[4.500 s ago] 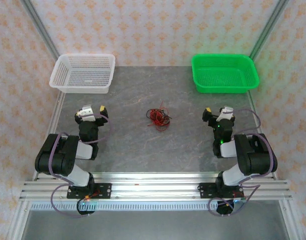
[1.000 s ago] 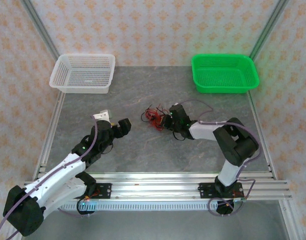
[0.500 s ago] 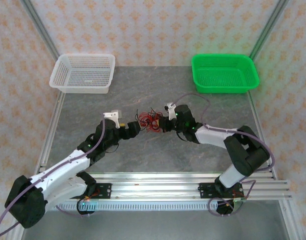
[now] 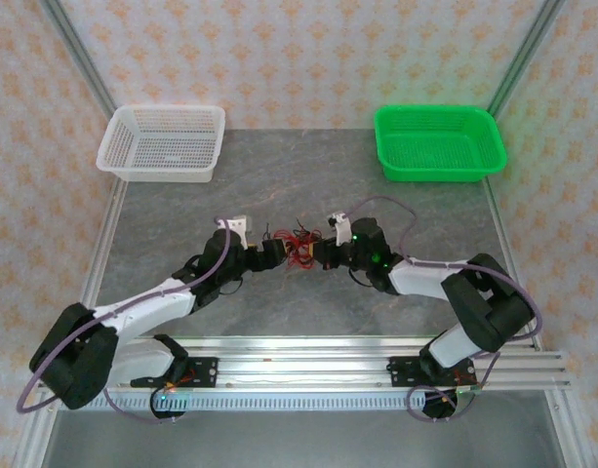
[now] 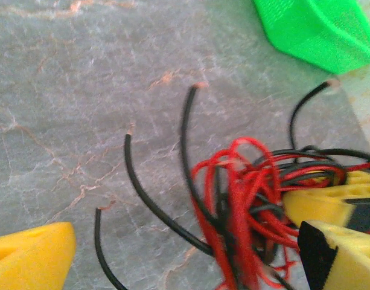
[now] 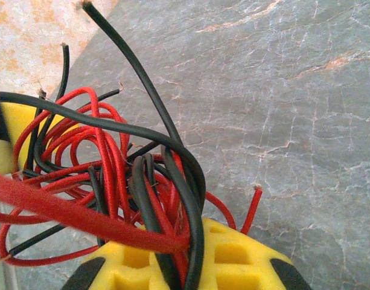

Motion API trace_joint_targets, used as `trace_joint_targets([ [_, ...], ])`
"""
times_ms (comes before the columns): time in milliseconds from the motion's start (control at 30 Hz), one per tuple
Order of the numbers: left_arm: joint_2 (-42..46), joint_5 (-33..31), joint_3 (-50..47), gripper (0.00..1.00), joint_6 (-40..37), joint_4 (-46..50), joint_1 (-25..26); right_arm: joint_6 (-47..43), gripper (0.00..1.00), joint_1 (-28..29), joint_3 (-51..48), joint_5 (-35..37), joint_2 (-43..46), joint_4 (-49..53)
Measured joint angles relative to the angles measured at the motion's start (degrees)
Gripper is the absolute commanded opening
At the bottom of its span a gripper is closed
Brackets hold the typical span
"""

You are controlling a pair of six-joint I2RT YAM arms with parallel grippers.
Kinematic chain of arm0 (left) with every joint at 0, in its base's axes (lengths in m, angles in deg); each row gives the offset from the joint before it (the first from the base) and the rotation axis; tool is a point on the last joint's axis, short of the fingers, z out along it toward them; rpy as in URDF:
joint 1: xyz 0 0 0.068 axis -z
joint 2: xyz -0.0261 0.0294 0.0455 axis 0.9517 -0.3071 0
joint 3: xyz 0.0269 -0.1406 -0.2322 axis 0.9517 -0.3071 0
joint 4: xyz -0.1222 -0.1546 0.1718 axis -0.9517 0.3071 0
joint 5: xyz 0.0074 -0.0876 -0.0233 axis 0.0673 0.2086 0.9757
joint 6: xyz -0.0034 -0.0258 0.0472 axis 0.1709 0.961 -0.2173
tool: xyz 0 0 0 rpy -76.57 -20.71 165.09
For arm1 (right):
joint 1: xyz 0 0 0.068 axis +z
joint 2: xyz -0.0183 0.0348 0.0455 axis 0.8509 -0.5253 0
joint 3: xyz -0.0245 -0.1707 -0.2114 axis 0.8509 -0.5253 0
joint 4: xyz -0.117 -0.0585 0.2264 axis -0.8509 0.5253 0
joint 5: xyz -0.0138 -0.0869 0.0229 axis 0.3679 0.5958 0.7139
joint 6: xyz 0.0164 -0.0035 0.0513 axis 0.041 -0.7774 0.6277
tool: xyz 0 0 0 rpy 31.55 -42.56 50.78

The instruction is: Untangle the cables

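The cables [image 4: 299, 246] are a small tangle of thin red and black wires in the middle of the table. My right gripper [image 4: 325, 252] is at the tangle's right side. In the right wrist view its yellow fingers [image 6: 245, 260] are shut on several red and black strands [image 6: 112, 157] of the cables, right gripper [image 6: 185, 244]. My left gripper [image 4: 274, 252] is at the tangle's left side. It is open, left gripper [image 5: 194, 254], with the cables [image 5: 245, 205] between its yellow fingers [image 5: 28, 257] and loose black ends on the table.
A white basket [image 4: 164, 143] stands at the back left and a green basket [image 4: 440, 143] at the back right; the green basket's corner [image 5: 311, 30] shows past the tangle. Both arms stretch low over the grey marbled table [image 4: 279, 185].
My left arm has reached right until its gripper straddles the tangle, its jaws staying open. My right gripper has closed on the cables and shifted slightly nearer and left.
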Motion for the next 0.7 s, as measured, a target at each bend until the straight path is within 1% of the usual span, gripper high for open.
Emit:
trace_joint_targets([
  [100, -3.85, 0.94, 0.13, 0.96, -0.20, -2.01, 0.00, 0.37, 0.00, 0.00, -1.40, -0.39, 1.38, -0.50],
  [233, -6.47, 1.95, 0.15, 0.96, 0.07, -6.10, 0.00, 0.35, 0.00, -0.02, -1.95, -0.79, 3.06, -0.39],
  [333, -7.06, 2.86, 0.13, 0.92, 1.11, -9.88, 0.04, 0.50, 0.00, 0.00, -2.99, -1.79, 4.81, -1.18],
  [433, -7.93, 4.04, -0.24, 0.84, 1.88, -13.70, 0.22, 1.81, 0.00, -0.02, -4.72, -2.49, 6.34, -3.65],
  [567, -9.73, 5.88, -2.38, 0.69, 3.45, -19.45, 0.37, 5.03, 0.00, -0.02, -7.21, -3.48, 7.32, -7.43],
  [667, -10.84, 7.58, -4.81, 0.54, 5.09, -24.00, 0.42, 8.50, 0.00, 0.00, -9.42, -4.28, 7.58, -11.15],
  [700, -11.13, 8.37, -5.62, 0.45, 5.84, -25.90, 0.66, 9.77, 0.00, 0.00, -10.01, -4.52, 7.63, -12.33],
])
